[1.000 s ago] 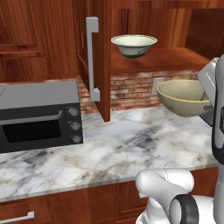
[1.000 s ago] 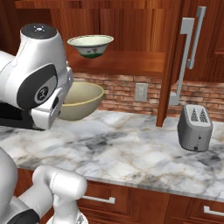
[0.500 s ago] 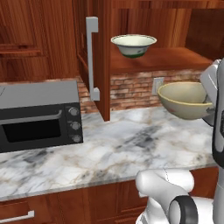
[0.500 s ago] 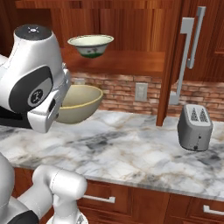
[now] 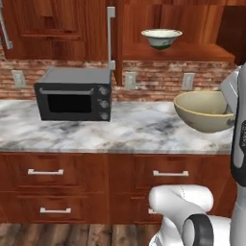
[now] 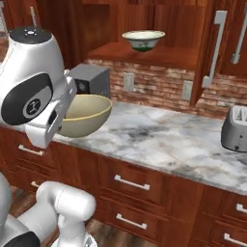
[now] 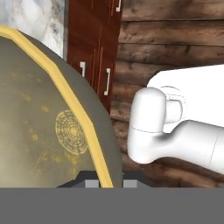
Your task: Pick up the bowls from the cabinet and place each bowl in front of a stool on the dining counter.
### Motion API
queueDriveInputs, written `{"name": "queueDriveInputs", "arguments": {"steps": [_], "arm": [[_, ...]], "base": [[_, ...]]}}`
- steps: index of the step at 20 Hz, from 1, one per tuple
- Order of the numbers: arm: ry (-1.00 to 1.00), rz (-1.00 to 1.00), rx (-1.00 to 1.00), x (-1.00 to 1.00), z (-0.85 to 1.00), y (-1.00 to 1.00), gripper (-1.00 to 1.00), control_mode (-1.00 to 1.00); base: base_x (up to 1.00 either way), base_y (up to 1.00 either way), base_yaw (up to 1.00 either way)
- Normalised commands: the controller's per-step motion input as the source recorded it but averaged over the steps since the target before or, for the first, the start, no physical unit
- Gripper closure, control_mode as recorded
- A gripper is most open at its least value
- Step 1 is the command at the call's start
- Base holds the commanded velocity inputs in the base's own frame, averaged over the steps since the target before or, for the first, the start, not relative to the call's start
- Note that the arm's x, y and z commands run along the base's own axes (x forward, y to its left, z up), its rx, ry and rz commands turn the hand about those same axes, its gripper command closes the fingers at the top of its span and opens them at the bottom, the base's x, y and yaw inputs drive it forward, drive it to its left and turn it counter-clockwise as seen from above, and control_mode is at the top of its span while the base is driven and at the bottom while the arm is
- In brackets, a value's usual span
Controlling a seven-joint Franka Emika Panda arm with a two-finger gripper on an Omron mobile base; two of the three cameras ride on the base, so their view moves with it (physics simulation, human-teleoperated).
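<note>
We see a black-and-grey microwave [image 5: 74,94] on a marble counter [image 5: 129,130] backed by a brick wall [image 5: 153,79] with outlets — and a silver toaster [image 6: 235,129] at the counter's right end, above wooden drawers [image 6: 130,185].

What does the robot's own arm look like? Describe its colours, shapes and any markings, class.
The arm is glossy white, built of fat rounded links with dark grey to black joints. One round dark cap bears a small white mark. A rounded white link ends in a black ring. The gripper has small dark fingertips with grey pads.
</note>
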Motion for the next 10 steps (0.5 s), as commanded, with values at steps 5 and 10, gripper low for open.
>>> {"name": "queueDriveInputs", "arguments": {"steps": [5, 10], "arm": [[0.0, 0.0, 0.0, 0.0, 0.0, 0.0, 1.0, 1.0], [0.0, 0.0, 0.0, 0.0, 0.0, 0.0, 1.0, 1.0]], "base": [[-0.56, -0.39, 0.64], [-0.49, -0.03, 0.9]]}}
